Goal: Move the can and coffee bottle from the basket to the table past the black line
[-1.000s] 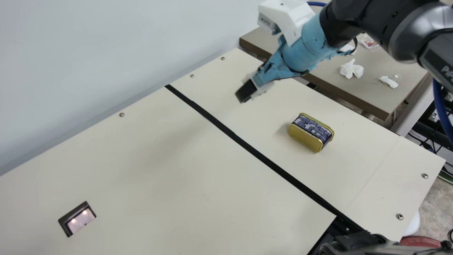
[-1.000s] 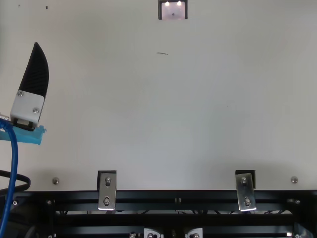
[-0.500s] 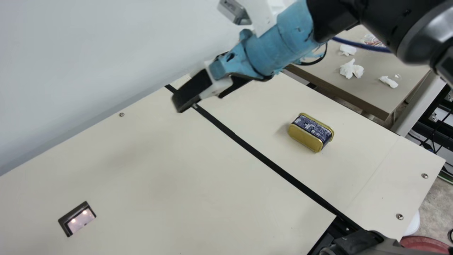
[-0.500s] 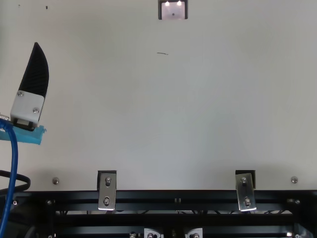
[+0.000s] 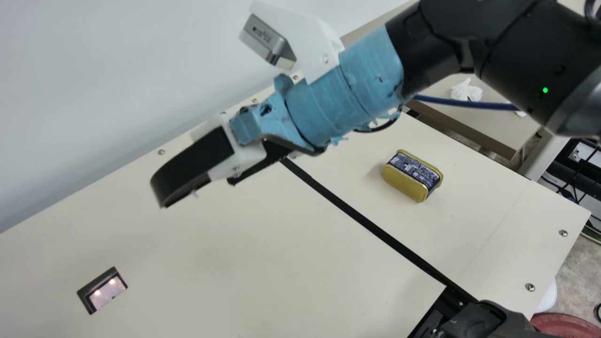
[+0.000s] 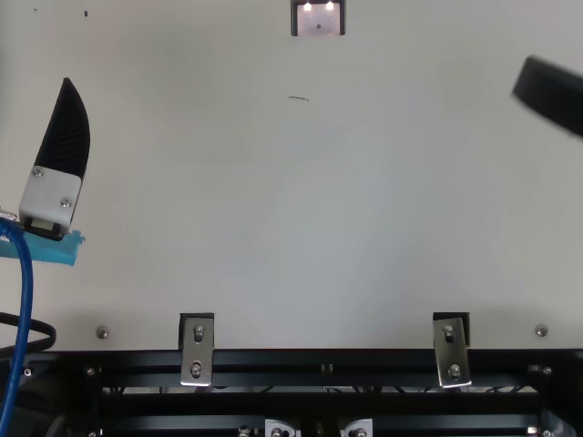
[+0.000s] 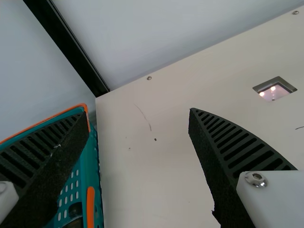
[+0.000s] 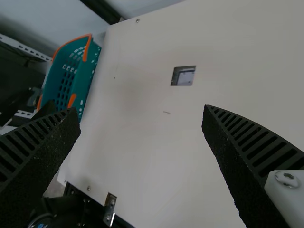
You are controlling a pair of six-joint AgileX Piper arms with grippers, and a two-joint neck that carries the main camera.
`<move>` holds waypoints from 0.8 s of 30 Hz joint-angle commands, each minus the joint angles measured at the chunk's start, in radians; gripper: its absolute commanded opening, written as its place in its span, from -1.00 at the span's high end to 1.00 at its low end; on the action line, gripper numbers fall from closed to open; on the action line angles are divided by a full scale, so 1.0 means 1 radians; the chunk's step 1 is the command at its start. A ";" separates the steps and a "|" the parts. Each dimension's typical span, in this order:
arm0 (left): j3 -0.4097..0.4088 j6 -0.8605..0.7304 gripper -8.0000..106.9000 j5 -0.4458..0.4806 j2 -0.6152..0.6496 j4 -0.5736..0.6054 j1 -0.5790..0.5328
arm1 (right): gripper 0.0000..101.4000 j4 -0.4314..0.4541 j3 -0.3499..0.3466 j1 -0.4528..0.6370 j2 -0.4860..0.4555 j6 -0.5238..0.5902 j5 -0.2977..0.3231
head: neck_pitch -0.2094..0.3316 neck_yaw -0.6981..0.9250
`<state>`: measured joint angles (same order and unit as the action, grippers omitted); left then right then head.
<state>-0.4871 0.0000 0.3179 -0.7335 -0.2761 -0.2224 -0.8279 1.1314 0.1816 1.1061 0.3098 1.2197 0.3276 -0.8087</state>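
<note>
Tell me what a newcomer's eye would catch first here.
Probably the right arm, its blue wrapping crossing the main view's upper half behind an open gripper. Next, the gold-and-navy can on the table, right of the black line there. Then the teal-and-orange basket, beside the table's edge in the right wrist view.

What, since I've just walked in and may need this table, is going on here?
The robot seems partway through unloading the basket: the can lies on the table past the black line. Nothing is held: the right gripper hangs open over the table, the left gripper is open near the basket.
</note>
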 commanded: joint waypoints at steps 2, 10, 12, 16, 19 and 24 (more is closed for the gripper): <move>0.000 0.000 -0.71 0.000 0.000 0.000 0.000 | -1.00 -0.001 -0.019 -0.045 -0.035 -0.040 0.000 | 0.028 -0.025; 0.000 0.000 -0.71 0.000 0.000 0.000 0.000 | -1.00 -0.004 -0.025 -0.056 -0.046 -0.053 0.001 | 0.028 -0.025; 0.000 0.000 -0.71 0.000 0.000 0.000 0.000 | -1.00 -0.003 -0.025 -0.056 -0.047 -0.053 0.000 | 0.028 -0.025; 0.000 0.000 -0.71 0.000 0.000 0.000 0.000 | -1.00 -0.003 -0.025 -0.056 -0.047 -0.053 0.000 | 0.028 -0.025; 0.000 0.000 -0.71 0.000 0.000 0.000 0.000 | -1.00 -0.003 -0.024 -0.059 -0.047 -0.057 0.000 | 0.028 -0.025; 0.000 0.000 -0.71 0.000 0.000 0.000 0.000 | -1.00 -0.004 -0.029 -0.062 -0.070 -0.082 0.000 | 0.028 -0.025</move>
<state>-0.4871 0.0000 0.3179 -0.7335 -0.2761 -0.2224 -0.8300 1.1054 0.1221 1.0443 0.2351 1.2194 0.3276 -0.8087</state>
